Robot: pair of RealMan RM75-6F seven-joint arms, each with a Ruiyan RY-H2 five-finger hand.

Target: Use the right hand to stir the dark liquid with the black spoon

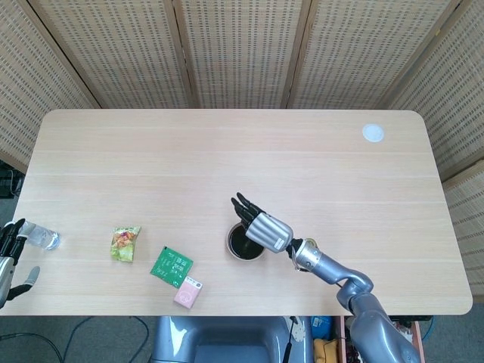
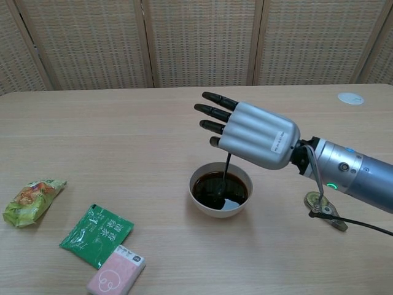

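Note:
A white bowl [image 2: 202, 208] of dark liquid [image 2: 212, 186] stands near the table's front middle; in the head view the bowl [image 1: 231, 246] is partly covered by my right hand [image 1: 262, 224]. My right hand [image 2: 255, 138] hovers just above the bowl with its fingers stretched out flat towards the left. The thin black spoon [image 2: 227, 166] hangs straight down from under the hand, its lower end dipped in the liquid. The grip itself is hidden beneath the palm. My left hand [image 1: 10, 257] shows only at the head view's far-left edge, fingers spread, holding nothing.
A clear plastic item [image 1: 45, 239] lies beside the left hand. Left of the bowl lie a snack packet [image 2: 31, 200], a green sachet [image 2: 97, 235] and a pink box [image 2: 115, 276]. A white disc [image 2: 350, 98] sits far right. A cable hangs by the right wrist, and a metal piece lies on the table.

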